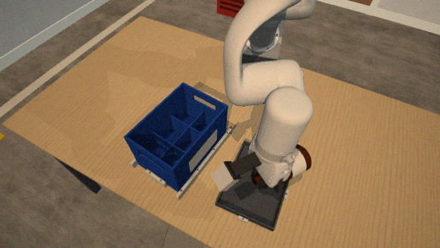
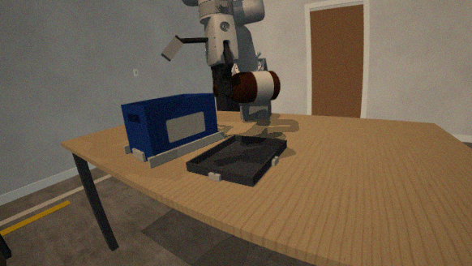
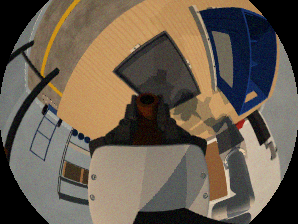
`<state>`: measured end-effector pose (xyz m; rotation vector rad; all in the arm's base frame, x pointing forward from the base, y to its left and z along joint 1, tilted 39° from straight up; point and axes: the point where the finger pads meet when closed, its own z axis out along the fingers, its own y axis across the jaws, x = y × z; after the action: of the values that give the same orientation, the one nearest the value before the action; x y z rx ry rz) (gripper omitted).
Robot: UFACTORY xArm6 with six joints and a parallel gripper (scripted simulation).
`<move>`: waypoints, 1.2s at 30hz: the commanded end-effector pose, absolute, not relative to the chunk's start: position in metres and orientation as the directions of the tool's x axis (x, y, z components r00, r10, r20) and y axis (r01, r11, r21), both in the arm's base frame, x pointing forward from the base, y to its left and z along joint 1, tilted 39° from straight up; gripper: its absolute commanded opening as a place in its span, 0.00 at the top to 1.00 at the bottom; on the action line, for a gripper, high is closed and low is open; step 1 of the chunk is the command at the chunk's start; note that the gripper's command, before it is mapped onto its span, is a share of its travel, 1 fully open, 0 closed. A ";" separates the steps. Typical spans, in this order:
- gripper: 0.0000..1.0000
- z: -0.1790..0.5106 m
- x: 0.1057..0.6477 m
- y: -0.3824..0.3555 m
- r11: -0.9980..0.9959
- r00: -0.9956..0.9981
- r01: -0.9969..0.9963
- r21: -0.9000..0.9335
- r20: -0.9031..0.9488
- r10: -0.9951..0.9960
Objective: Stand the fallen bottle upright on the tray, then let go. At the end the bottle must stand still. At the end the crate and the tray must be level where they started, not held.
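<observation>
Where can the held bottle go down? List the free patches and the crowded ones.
The tray floor beneath the bottle, bordered by its own rim, holds nothing. The wide tabletop right of the tray looks free too. It is crowded between the tray and the blue crate, where the crate's rail runs close.

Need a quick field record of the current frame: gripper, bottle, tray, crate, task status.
gripper: gripper shut on the bottle, high above the tray
bottle: brown bottle with a white label, lying horizontal in the air, touching nothing below
tray: dark tray flat on the table, nothing in it
crate: blue crate beside the tray, level, compartments look unfilled in the top view
status: bottle lifted, not yet upright, not released
</observation>
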<state>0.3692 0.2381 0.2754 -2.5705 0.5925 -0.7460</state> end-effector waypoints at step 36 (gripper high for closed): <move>1.00 0.277 0.369 0.238 -0.832 0.702 -0.290 -0.473 0.486 -0.521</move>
<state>0.3686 0.2376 0.2753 -2.5598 0.6238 -0.8487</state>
